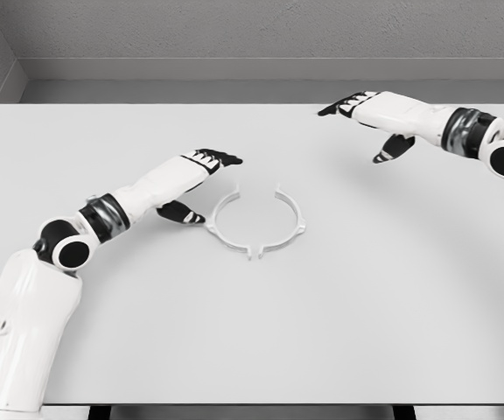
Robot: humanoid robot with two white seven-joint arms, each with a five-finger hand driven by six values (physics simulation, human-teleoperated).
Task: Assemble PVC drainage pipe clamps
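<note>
The white pipe clamp (257, 225) lies flat mid-counter (322, 332), its gap facing far, the left hand (201, 179) open and empty just beside it, seemingly ready to grasp, while the right hand (366, 122) hovers open far right.
</note>
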